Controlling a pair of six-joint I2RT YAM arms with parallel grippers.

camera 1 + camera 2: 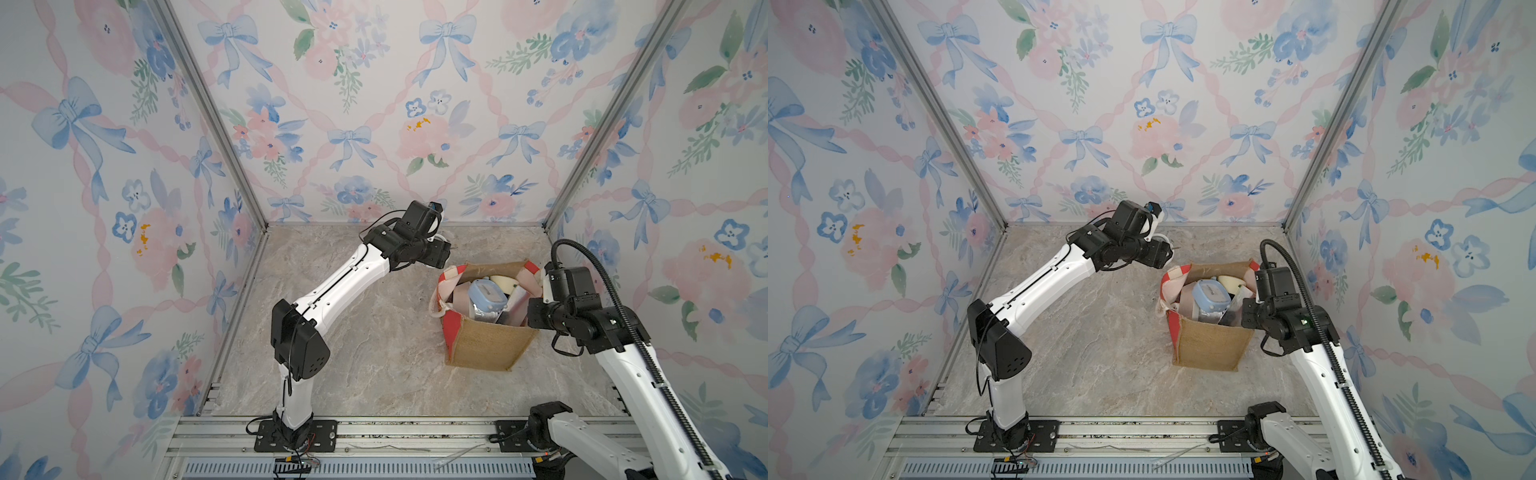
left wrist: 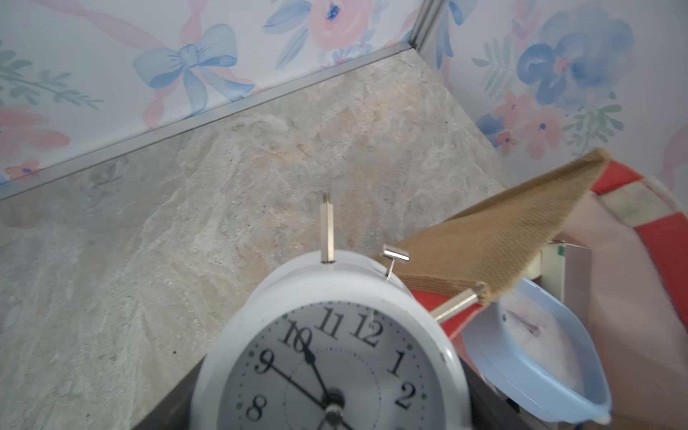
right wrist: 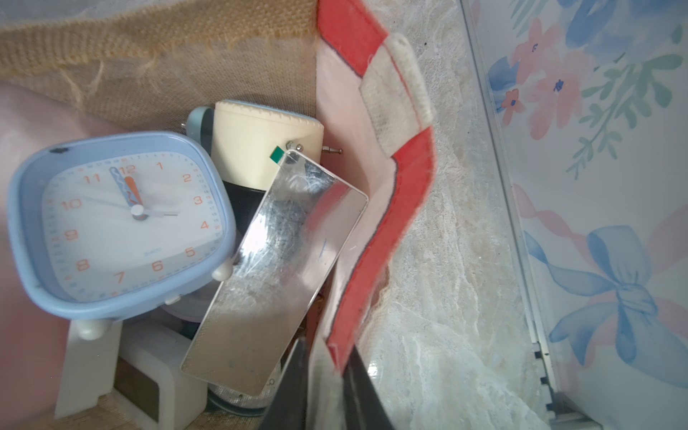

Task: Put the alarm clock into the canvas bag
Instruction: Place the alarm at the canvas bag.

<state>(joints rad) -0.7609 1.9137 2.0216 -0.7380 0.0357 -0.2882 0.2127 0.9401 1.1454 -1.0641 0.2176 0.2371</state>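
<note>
The marbled bench (image 1: 374,340) sat within floral, bow-print walls (image 1: 374,104). The left fingers (image 2: 167,413) clamped the white, black-numbered alarm clock (image 2: 335,365) beside the canvas bag (image 1: 486,345); the right fingers (image 3: 283,394) straddled its red rim (image 3: 372,260), grip unclear.

Two arms of one build: the left arm (image 1: 345,275) and the right arm (image 1: 631,374) both have glossy white link shells and black joint housings. We note small dark screw holes along the white shells. The left elbow cover (image 1: 301,345) is a black wedge with a cluster of round holes. Thin black cables (image 1: 376,219) loop off the wrists. A black ribbed conduit (image 1: 623,309) runs along the right arm. The black base plates (image 1: 324,434) are bolted down. The right gripper (image 3: 327,348) has dark, flat fingers (image 3: 286,391).
</note>
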